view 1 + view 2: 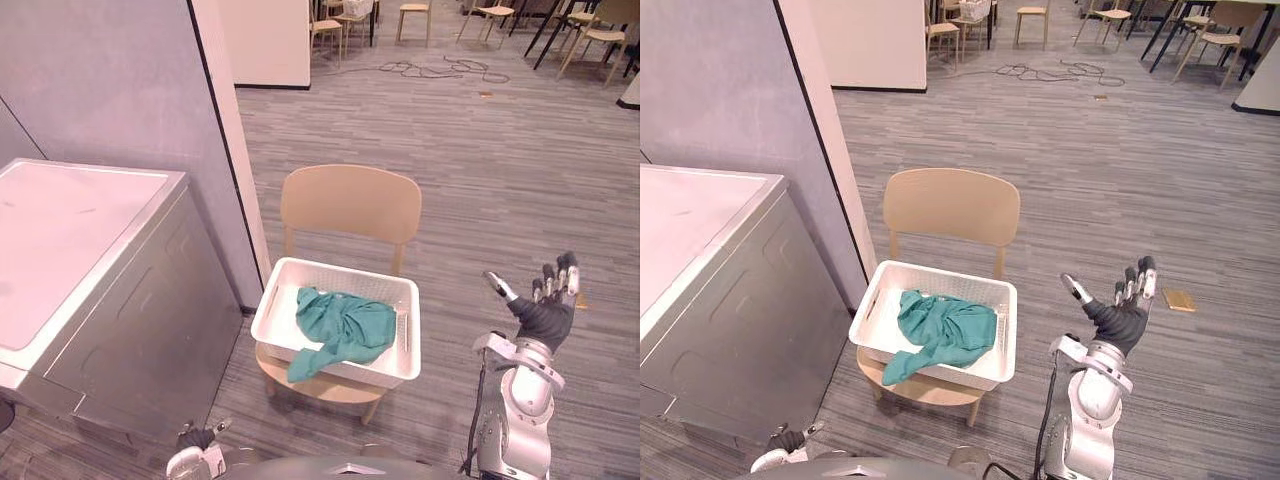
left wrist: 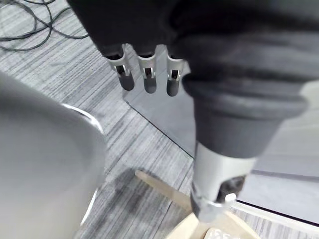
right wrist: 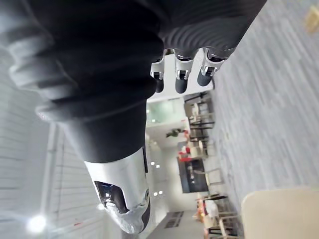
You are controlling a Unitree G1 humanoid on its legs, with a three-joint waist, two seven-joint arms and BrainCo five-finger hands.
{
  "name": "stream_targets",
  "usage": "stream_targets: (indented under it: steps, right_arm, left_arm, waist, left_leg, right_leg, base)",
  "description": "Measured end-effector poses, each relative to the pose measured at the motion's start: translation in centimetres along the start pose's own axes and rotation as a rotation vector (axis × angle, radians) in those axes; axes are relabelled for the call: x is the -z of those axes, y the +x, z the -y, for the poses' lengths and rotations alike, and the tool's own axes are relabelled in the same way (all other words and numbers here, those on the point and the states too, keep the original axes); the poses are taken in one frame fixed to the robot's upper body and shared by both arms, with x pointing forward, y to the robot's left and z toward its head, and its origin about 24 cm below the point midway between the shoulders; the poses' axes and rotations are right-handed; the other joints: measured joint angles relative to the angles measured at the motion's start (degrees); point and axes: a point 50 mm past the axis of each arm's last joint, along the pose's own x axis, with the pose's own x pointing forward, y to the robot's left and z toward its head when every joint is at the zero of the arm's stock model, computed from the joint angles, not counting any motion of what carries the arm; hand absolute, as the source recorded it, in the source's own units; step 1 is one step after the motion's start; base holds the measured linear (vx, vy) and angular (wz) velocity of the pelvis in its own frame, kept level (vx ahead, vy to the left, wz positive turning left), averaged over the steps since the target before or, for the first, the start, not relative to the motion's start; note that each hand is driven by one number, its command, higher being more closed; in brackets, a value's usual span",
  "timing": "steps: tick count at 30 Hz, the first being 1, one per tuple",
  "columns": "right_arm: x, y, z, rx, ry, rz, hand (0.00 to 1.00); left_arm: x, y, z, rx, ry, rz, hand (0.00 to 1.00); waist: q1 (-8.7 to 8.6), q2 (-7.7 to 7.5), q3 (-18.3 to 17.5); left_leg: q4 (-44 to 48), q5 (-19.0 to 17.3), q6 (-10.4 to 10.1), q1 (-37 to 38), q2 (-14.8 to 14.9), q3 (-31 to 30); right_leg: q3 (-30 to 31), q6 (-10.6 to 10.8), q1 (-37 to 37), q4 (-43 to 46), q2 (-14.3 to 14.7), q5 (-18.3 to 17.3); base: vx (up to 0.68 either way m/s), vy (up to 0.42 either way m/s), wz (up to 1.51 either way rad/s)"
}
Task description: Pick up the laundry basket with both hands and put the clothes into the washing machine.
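Light wooden chair (image 1: 350, 205) on grey plank floor (image 1: 500, 170), beside grey partition (image 1: 110, 90). Cable tangle (image 1: 430, 68), more chairs (image 1: 414, 8) far back. Small tan block (image 1: 1179, 299) right.

This looks like a large open office or lab hall used as a test space. It has a grey striped carpet floor (image 1: 520, 180) and a bare partition wall (image 1: 120, 90) with a washing machine (image 1: 100, 300) beside it. Loose cables (image 1: 440, 69) and wooden chairs (image 1: 592, 36) sit at the far end.

Head eyes, side by side, looked steeply down on the chair (image 1: 350, 203) from its front, sharing chair and laundry basket (image 1: 345, 278). Left wrist camera, tight behind left hand (image 2: 149, 74), faced floor beside chair legs. Right wrist camera, tight behind right hand (image 3: 179, 74), faced past chair toward far room.
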Motion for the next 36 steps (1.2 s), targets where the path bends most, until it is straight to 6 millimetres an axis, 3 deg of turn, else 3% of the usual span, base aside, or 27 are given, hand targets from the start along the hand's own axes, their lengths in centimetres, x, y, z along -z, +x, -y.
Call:
stream_targets:
  steps: [5, 8, 12, 16, 19, 23, 26, 30, 36]
  right_arm:
    - [-0.6, 0.0, -2.1, -0.145, 0.014, 0.038, 0.0]
    - [0.8, 1.6, -3.6, -0.389, -0.133, 0.025, 0.0]
    - [3.2, 4.0, -3.8, -0.619, -0.381, -0.039, 0.0]
    - [4.5, 6.3, -6.9, -0.969, -0.669, -0.038, 0.0]
    - [4.1, 6.5, -9.9, -1.218, -0.876, 0.054, 0.0]
    - [4.2, 6.2, -11.2, -1.513, -1.176, 0.173, 0.0]
    - [4.8, 6.1, -11.7, -1.637, -1.329, 0.219, 0.0]
    - [5.0, 6.3, -11.9, -1.659, -1.433, 0.275, 0.0]
    - [5.1, 7.8, -11.9, -1.57, -1.548, 0.344, 0.0]
  left_arm:
    - [-0.2, 0.0, 0.4, 0.028, 0.132, 0.019, 0.0]
    - [-0.3, 0.3, 0.2, 0.072, 0.219, 0.02, 0.0]
    - [-1.2, 0.6, 0.4, 0.125, 0.324, 0.042, 0.0]
    - [-3.9, 1.0, 1.3, 0.17, 0.436, 0.128, 0.0]
    - [-5.8, 1.1, 2.0, 0.192, 0.497, 0.187, 0.0]
    - [-9.1, 1.2, 2.8, 0.196, 0.555, 0.288, 0.0]
    - [-10.3, 1.2, 2.8, 0.185, 0.574, 0.322, 0.0]
    - [-11.2, 1.2, 2.9, 0.167, 0.552, 0.345, 0.0]
    - [-11.9, 1.1, 3.2, 0.157, 0.54, 0.366, 0.0]
  waist:
    - [0.21, -0.29, -0.95]
    - [0.01, -0.34, -1.14]
    - [-0.19, -0.6, -0.01]
    - [-0.15, -1.02, 4.86]
    - [0.4, -1.03, 8.78]
    - [2.86, -1.34, 14.1]
    - [3.93, -1.78, 16.31]
    - [5.2, -2.01, 17.81]
    - [5.56, -2.3, 18.48]
  left_leg:
    - [-4.63, 1.11, 1.37, 2.13, -3.1, 1.24]
    - [-6.25, 1.68, 2.13, 2.08, -3.97, 2.52]
    - [-6.95, 2.96, 2.85, -0.66, -4.58, 1.91]
    - [-7.16, 5.16, 3.48, -5.26, -4.81, 0.61]
    - [-7.99, 7.06, 4.02, -7.72, -4.96, 0.2]
    - [-8.78, 9.12, 4.2, -11.3, -5.04, -0.94]
    - [-10.45, 10.77, 4.32, -12.56, -5.11, -1.03]
    - [-11.15, 11.69, 4.46, -14.14, -5.05, -1.05]
    - [-13.25, 13.22, 4.37, -15.16, -4.96, -1.28]
  right_leg:
    - [1.42, 2.35, 2.1, -6.05, -1.51, 3.06]
    - [3.13, 2.83, 2.03, -10.37, -1.31, 5.97]
    - [2.82, 3.19, 1.42, -15.12, -1.3, 9.49]
    - [2.84, 3.16, -2.19, -16.53, -1.14, 12.22]
    - [2.76, 3.09, -4.65, -16.74, -1.08, 13.94]
    - [2.38, 2.9, -8.37, -16.1, -0.99, 14.97]
    - [2.44, 2.84, -10.46, -15.91, -0.85, 15.79]
    - [2.41, 2.82, -12.34, -15.92, -0.74, 16.39]
    - [2.23, 2.79, -14.37, -15.4, -0.52, 16.41]
  base:
    - [0.05, 0.14, -0.06]
    - [0.01, 0.096, -0.24]
    - [-0.04, 0.081, 0.02]
    - [-0.13, 0.043, 0.06]
    - [-0.12, 0.034, 0.06]
    - [-0.12, 0.029, 0.1]
    - [-0.07, 0.015, 0.02]
    - [-0.01, 0.001, 0.0]
    - [0.0, -0.004, 0.01]
